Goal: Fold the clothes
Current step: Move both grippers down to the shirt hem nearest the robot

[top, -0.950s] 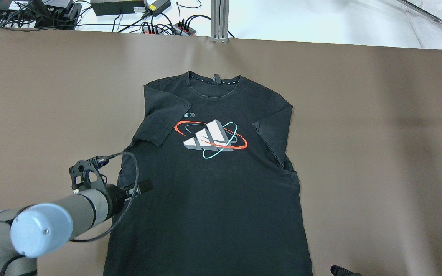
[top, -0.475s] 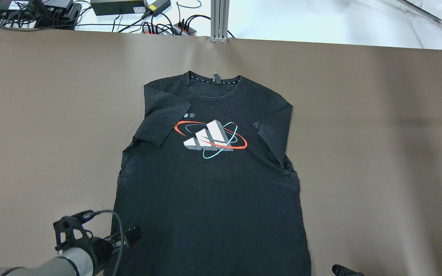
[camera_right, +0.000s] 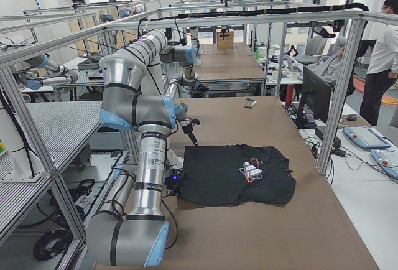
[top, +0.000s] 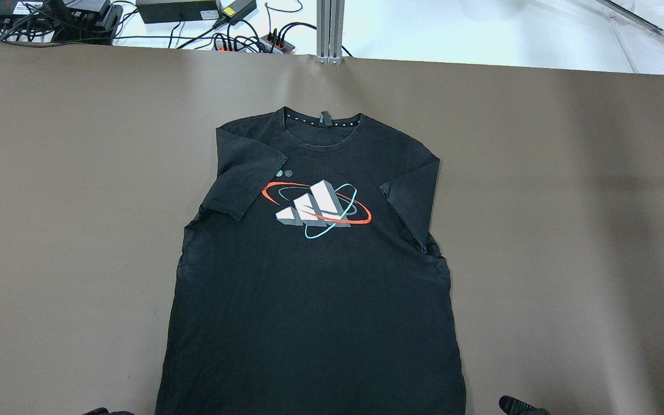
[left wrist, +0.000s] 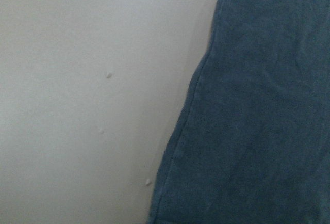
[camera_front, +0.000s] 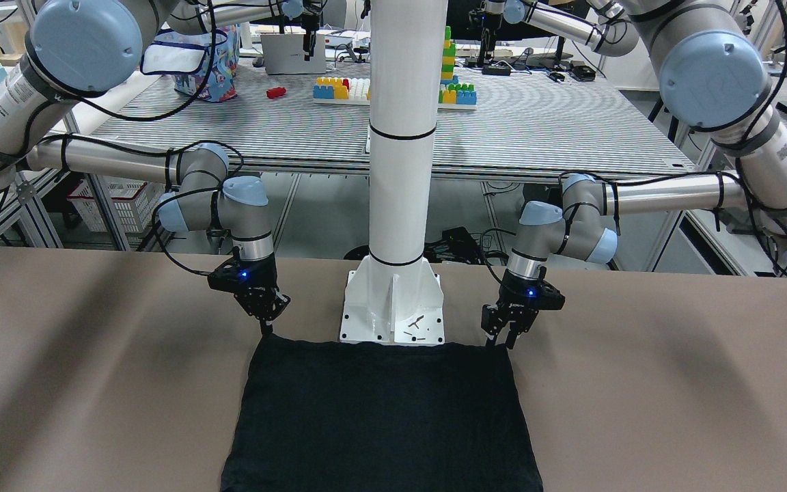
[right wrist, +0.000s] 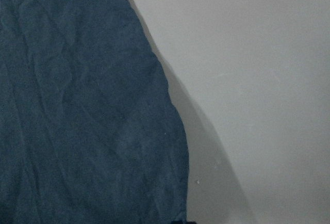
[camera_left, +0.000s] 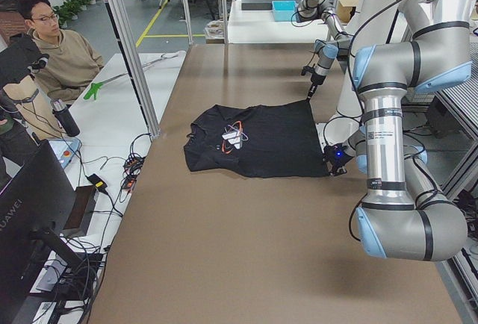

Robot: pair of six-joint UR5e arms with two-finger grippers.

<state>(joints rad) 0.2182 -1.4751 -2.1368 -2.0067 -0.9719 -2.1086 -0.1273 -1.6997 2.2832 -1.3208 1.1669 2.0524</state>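
Observation:
The clothes are one black T-shirt (top: 314,288) with a red, white and teal print, lying flat and face up on the brown table, collar far from me. In the front-facing view its plain hem (camera_front: 380,417) lies before the white pillar. My left gripper (camera_front: 505,339) hangs just above the hem corner on my left, fingers apart and empty; only its edge shows in the overhead view (top: 101,411). My right gripper (camera_front: 267,324) is closed on the other hem corner (top: 516,407) and holds it. Both wrist views show only shirt edge (left wrist: 258,105) (right wrist: 77,105) and table.
The white pillar's base plate (camera_front: 393,314) touches the hem between the two grippers. Bare brown table (top: 568,230) spreads on both sides of the shirt. Cables and power bricks (top: 78,17) lie beyond the far edge. A seated person (camera_left: 60,48) is at that side.
My left arm has drawn back from the shirt's left side toward the near edge and almost left the overhead view. The shirt has hardly moved; the right gripper has risen slightly with its hem corner.

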